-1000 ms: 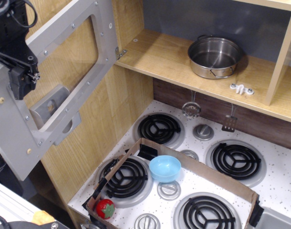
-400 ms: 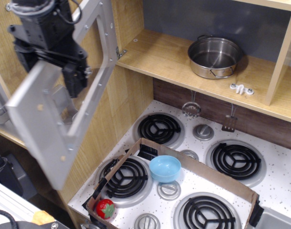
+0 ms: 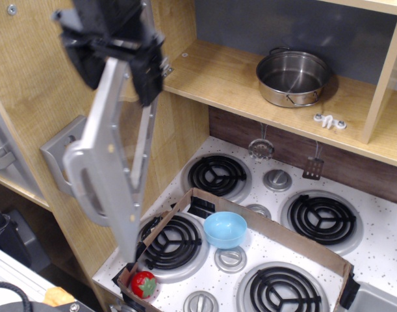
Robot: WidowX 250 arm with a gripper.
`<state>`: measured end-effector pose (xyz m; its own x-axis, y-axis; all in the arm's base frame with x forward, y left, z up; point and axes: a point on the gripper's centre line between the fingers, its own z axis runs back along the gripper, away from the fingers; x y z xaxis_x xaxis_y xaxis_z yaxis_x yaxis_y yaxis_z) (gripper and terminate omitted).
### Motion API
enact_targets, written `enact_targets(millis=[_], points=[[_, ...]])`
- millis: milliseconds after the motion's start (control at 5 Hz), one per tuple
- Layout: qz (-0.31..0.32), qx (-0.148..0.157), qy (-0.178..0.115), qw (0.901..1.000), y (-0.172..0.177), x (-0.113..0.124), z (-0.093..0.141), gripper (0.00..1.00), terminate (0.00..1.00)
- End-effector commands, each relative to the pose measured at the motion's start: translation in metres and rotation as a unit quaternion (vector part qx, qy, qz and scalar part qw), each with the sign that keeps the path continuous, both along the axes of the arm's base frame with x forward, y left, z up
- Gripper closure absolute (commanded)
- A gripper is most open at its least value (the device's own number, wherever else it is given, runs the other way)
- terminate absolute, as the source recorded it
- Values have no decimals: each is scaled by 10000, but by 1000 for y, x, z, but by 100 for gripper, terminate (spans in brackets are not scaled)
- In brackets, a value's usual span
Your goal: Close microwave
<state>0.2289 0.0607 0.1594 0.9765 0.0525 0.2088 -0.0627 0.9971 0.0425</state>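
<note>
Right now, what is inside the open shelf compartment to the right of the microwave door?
A steel pot sits on the wooden shelf, with a small white clip near the front edge. The far left corner is hidden behind the microwave door and tool.

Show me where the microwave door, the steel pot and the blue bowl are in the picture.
microwave door (image 3: 117, 175): camera view, on its silver-grey frame, seen almost edge-on.
steel pot (image 3: 293, 79): camera view, on its inner bottom, on the wooden shelf.
blue bowl (image 3: 225, 229): camera view, on its inside, in the cardboard tray on the stove.
</note>
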Motion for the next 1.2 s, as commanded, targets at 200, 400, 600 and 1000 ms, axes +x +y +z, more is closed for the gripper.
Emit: enact_targets(millis=[200, 400, 600, 1000], points=[[-192, 629, -227, 9976, -35, 13, 107, 0, 0], [114, 784, 21, 9969, -27, -16, 79, 0, 0], [385, 1040, 277, 9934, -16, -44, 56, 0, 0], [140, 649, 181, 9976, 3, -52, 10, 0, 0]])
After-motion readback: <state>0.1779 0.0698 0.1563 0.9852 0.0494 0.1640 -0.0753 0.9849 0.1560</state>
